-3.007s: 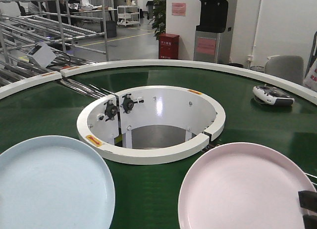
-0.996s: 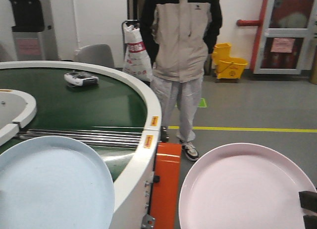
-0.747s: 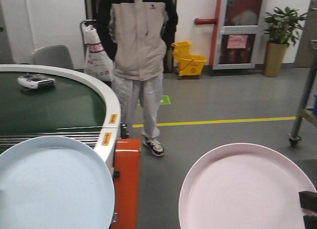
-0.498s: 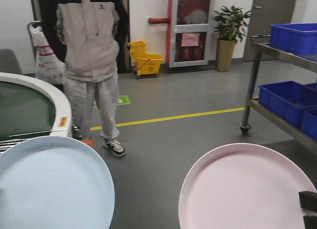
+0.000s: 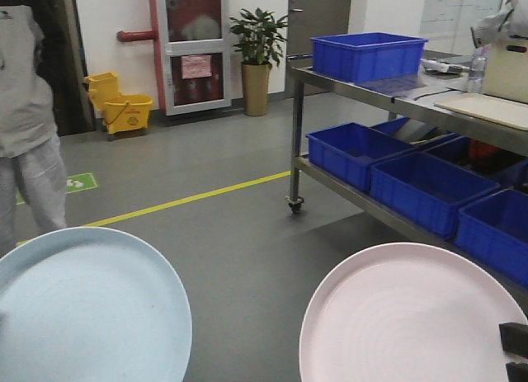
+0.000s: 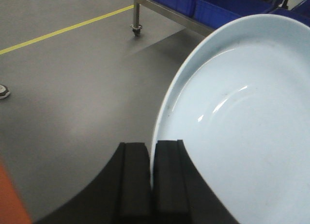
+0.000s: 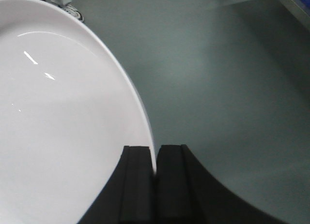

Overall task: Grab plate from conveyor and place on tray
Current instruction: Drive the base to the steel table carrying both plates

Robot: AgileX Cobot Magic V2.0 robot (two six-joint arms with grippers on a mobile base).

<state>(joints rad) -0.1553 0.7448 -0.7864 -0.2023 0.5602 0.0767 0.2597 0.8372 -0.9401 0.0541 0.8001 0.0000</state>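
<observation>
Looking down your right wrist view, you see the right gripper clenched on the pink plate: the plate's rim runs straight into the thin slot between the two black fingers, which press on it from either side. Your left gripper is clamped the same way on the rim of a blue plate, its edge pinched between the pads. From the front camera both plates sit side by side at the bottom of the frame, blue on the left and pink on the right, apart from each other, each held steeply tilted in the air with only bare grey floor beneath. Beyond the plates a yellow line crosses the floor. Right of it stands a steel rack, one castor showing, with blue bins packed along its lower shelf and a top bin at the left end of its upper shelf. The tray lies flat on that upper shelf near the right edge of the frame, well apart from the pink plate, and a cream tub stands just behind it. A person in a beige jacket stands at the far left, cut off by the frame. Against the back wall you have a yellow mop bucket, a red-framed door and a potted plant.
</observation>
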